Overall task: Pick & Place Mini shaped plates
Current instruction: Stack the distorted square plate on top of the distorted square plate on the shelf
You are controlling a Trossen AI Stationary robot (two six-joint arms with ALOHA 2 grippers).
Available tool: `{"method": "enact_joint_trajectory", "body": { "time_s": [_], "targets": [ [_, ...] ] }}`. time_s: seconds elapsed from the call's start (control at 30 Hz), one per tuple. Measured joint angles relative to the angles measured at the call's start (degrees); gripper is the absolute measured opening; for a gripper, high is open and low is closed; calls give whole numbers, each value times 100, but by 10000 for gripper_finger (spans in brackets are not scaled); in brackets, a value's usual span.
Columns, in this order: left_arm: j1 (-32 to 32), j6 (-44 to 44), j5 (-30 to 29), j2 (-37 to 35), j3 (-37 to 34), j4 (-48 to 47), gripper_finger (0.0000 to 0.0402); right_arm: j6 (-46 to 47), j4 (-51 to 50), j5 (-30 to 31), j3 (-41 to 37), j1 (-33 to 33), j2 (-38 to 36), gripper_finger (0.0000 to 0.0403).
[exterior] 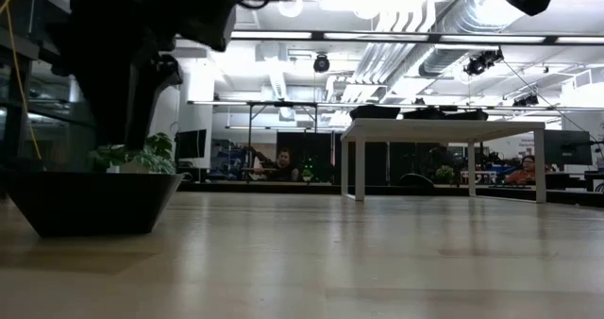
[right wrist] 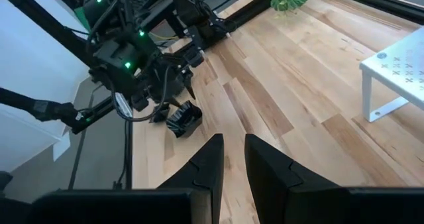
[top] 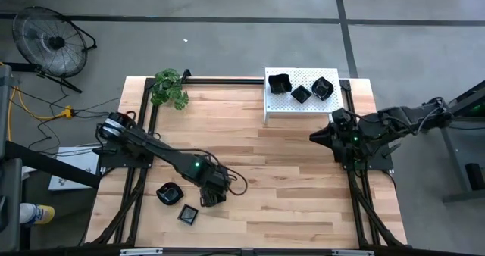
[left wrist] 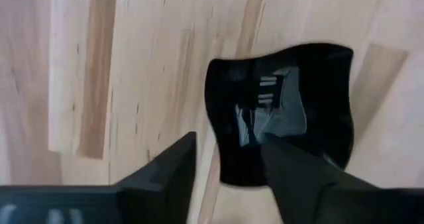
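Under my left gripper [top: 208, 197] lies a glossy black wavy-edged mini plate [left wrist: 285, 105], flat on the wood near the table's near-left part. The gripper [left wrist: 230, 139] is open, one finger over the plate's hollow, the other outside its rim. The same plate [right wrist: 184, 120] shows below that gripper in the right wrist view. Two more black plates [top: 170, 193] [top: 188, 213] rest on the table beside it. Three plates [top: 301, 94] sit on the white rack [top: 280, 104]. My right gripper [top: 314, 137] waits slightly open at the right side [right wrist: 233, 139]. My left gripper comes from above with its fingers astride the plate's near rim [left wrist: 222, 168]: one finger [left wrist: 298, 171] over the inside, one [left wrist: 172, 164] over bare wood. Whether either finger touches the plate, I cannot tell.
A potted plant [top: 168, 88] stands at the far-left corner, and the rack stands on legs [exterior: 359, 163] at the far right. A fan [top: 53, 40] stands off the table. Bare wood lies between the arms in the middle [top: 288, 173]. People sit in the room behind [exterior: 281, 160].
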Motion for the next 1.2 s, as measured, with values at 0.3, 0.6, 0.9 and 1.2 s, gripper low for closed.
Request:
{"method": "enact_joint_trajectory", "body": {
  "time_s": [0.3,0.6,0.9,1.2],
  "targets": [
    [-30,12,-78,110,-2,-102,237,106,-57,396,0,380,6,57],
    [-33,16,158,106,-646,647,238,330,-65,749,0,743,7,57],
    [-33,65,153,88,-767,917,238,472,-65,1149,0,1103,42,57],
    [-28,172,135,88,-767,1002,199,625,-66,1320,0,1240,324,57]
  ]
}}
